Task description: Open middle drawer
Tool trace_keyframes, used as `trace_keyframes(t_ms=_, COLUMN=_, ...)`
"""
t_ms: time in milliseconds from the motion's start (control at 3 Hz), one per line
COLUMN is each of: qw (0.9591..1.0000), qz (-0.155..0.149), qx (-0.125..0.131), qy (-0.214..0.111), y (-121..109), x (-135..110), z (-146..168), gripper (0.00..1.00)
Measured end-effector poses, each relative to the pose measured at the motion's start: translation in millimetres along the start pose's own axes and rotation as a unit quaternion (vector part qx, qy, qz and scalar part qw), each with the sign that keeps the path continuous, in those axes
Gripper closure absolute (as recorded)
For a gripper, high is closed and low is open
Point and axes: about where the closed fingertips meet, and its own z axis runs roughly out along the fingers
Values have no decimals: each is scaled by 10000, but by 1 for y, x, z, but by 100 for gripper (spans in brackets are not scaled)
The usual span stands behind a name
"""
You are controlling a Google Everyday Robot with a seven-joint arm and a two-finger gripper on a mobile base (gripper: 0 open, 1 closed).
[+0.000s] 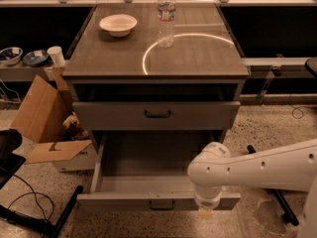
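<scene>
The middle drawer (124, 201) is a grey shallow tray, pulled far out at the foot of the cabinet, and its inside looks empty. A small dark loop handle (162, 205) sits at the centre of its front. My white arm (257, 168) reaches in from the right. Its round wrist hangs over the right end of the drawer's front. My gripper (205, 212) points down there, right of the handle and mostly hidden under the wrist.
A taller-fronted grey drawer (157, 115) sits closed above the open one. The cabinet top holds a white bowl (118, 24) and a water bottle (166, 17). An open cardboard box (47, 118) stands on the floor to the left. Dark equipment and cables (20, 202) lie at the lower left.
</scene>
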Motion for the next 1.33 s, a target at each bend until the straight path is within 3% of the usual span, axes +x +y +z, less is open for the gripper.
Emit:
trace_keyframes(t_ms=333, qw=9986, qz=-205, qx=492, qy=-47, y=-22, x=-26, z=-2, gripper=4)
trace_keyframes(t_ms=1000, qw=9985, qz=-208, qx=499, qy=-44, y=-19, x=-25, z=-1, gripper=0)
trace_keyframes(t_ms=1333, qw=9962, qz=-373, qx=775, qy=-109, y=-46, x=-25, z=-5, gripper=0)
